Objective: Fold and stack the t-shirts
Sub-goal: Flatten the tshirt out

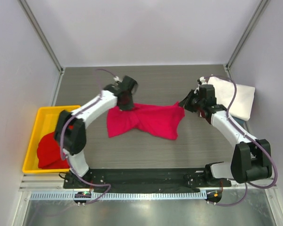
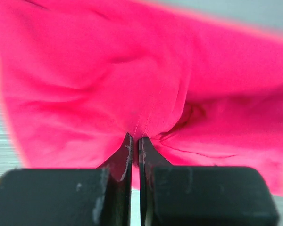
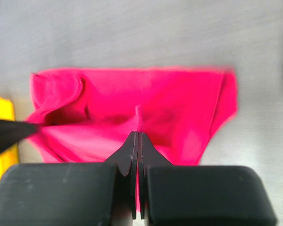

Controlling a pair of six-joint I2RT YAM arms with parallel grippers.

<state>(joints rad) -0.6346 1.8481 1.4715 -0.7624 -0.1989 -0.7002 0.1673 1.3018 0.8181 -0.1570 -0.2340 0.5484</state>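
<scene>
Arms bent inward, left end effector (image 1: 125, 106), right end effector (image 1: 183, 105), both pinching magenta t-shirt (image 1: 151, 121)

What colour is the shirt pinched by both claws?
The t-shirt is magenta-pink, shown best in the top external view.

We see a grey wood-grain table (image 1: 146, 77) carrying a magenta-pink t-shirt (image 1: 151, 121) at centre, a folded white t-shirt (image 1: 236, 99) at two o'clock, and a yellow tray (image 1: 47, 121) at eight o'clock (a darker red t-shirt (image 1: 49, 150) heaped inside).
</scene>
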